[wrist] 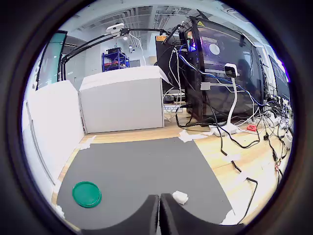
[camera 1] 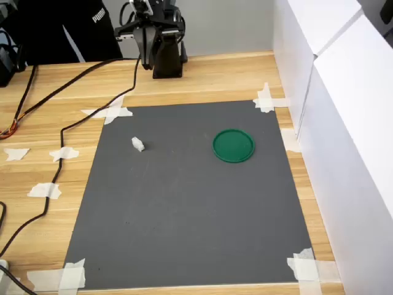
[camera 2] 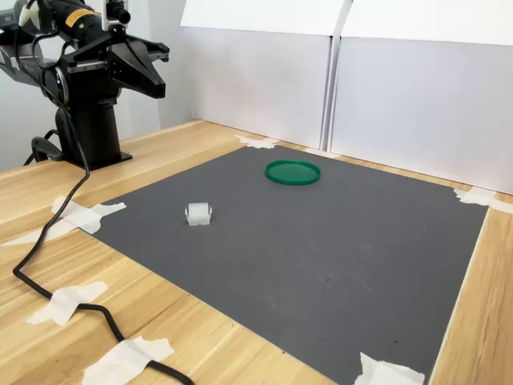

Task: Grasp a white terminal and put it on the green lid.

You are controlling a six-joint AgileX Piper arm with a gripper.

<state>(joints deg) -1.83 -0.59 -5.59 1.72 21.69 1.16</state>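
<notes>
A small white terminal [camera 1: 137, 144] [camera 2: 198, 213] [wrist: 180, 197] lies on the grey mat, apart from everything else. Farther toward the white boards, the flat round green lid [camera 1: 233, 145] [camera 2: 292, 172] [wrist: 86, 194] rests on the same mat with nothing on it. My gripper [camera 1: 146, 56] [camera 2: 158, 79] [wrist: 159, 215] hangs high above the wooden table beside the arm's base, well away from both. In the wrist view its two dark fingers [wrist: 146, 215] press together with nothing between them.
The grey mat [camera 1: 184, 215] is taped at its corners to a wooden table [camera 1: 215, 77]. White boards [camera 1: 350, 123] wall one side. A black cable [camera 1: 58, 147] runs over the wood near tape scraps [camera 1: 44, 190]. The arm's black base [camera 1: 167, 61] stands at the table's back.
</notes>
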